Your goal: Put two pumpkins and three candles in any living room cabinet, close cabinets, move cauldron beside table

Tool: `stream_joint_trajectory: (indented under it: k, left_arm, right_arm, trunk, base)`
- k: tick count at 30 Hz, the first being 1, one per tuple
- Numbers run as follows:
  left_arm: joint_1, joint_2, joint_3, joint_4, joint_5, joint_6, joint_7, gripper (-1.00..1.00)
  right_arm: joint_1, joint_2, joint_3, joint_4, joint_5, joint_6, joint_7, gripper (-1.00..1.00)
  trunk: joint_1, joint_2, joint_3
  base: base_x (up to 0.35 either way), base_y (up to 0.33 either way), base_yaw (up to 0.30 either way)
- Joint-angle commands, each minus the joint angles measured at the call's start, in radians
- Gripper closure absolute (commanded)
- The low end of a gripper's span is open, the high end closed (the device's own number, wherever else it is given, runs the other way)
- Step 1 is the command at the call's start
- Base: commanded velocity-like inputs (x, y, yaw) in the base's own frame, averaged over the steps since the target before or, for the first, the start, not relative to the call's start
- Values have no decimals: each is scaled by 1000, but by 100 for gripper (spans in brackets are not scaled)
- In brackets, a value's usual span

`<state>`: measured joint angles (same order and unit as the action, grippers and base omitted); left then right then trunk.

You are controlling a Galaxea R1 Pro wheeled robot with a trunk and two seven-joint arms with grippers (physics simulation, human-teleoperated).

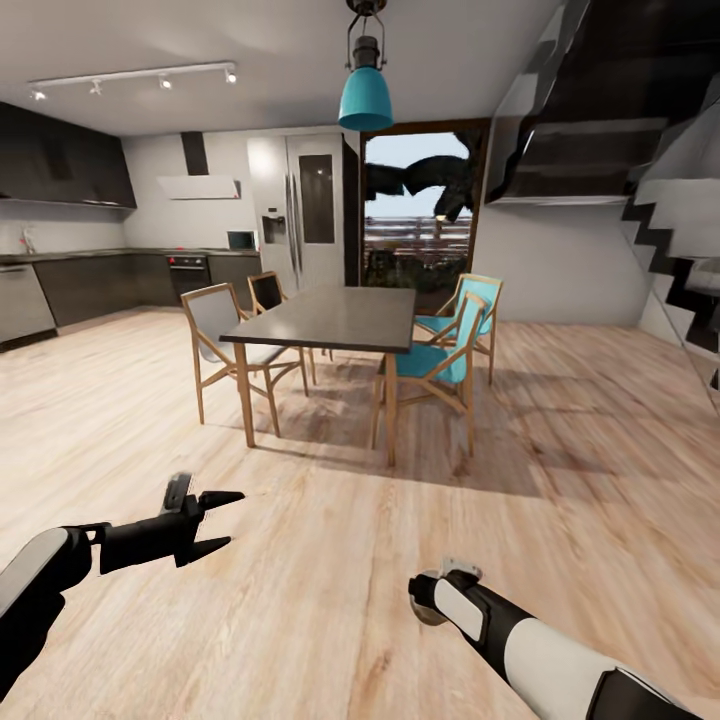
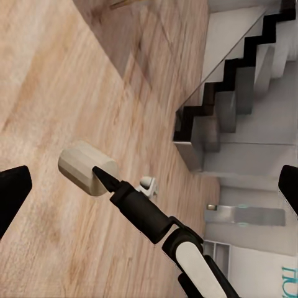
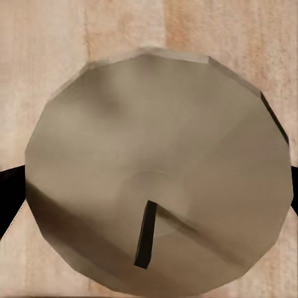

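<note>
My right gripper (image 1: 430,598) is shut on a stubby grey-beige candle (image 3: 155,155), held low over the wooden floor at the front right. The candle's flat top and dark wick (image 3: 146,233) face the right wrist camera. In the left wrist view the same candle (image 2: 84,166) sits at the tip of my right arm, pinched between dark fingers (image 2: 104,179). My left gripper (image 1: 232,518) hangs open at the front left with nothing between its fingers. The pumpkins, the other candles, the cabinet and the cauldron are out of view.
A dark dining table (image 1: 330,315) stands ahead with wooden chairs (image 1: 222,335) on its left and teal chairs (image 1: 440,350) on its right. Kitchen cupboards (image 1: 90,285) and a fridge (image 1: 300,210) line the far wall. A staircase (image 1: 670,240) rises at the right.
</note>
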<state>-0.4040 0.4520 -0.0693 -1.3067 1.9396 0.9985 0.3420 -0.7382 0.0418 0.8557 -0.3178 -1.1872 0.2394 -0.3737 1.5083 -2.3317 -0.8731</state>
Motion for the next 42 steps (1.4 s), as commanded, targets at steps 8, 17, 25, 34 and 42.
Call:
stream_joint_trajectory:
  k: [8, 17, 25, 34, 42]
  left_arm:
    - [-1, 1, -1, 0, 10, 0, 9, -100]
    - [-1, 1, -1, 0, 9, 0, 9, -100]
    - [-1, 1, -1, 0, 9, 0, 9, -100]
    - [-1, 1, -3, 0, 9, 0, 9, -100]
    - [-1, 1, -3, 0, 9, 0, 9, -100]
  right_arm:
    - [0, 0, 7, -2, -4, 3, -7, 100]
    - [-1, 0, 7, -2, -3, 3, -8, 100]
    - [-1, 1, 8, -3, -2, 3, -8, 100]
    - [0, 7, 8, -3, -1, 2, -7, 100]
    - [-1, 7, 8, -3, -1, 1, -7, 100]
  trunk:
    - [-31, 56, 19]
    - [-65, 119, 41]
    - [-96, 175, 62]
    - [-131, 238, 95]
    - [-161, 294, 126]
  base:
    - [0, 0, 259]
    - [0, 0, 259]
    - [0, 0, 268]
    - [0, 0, 270]
    - [0, 0, 178]
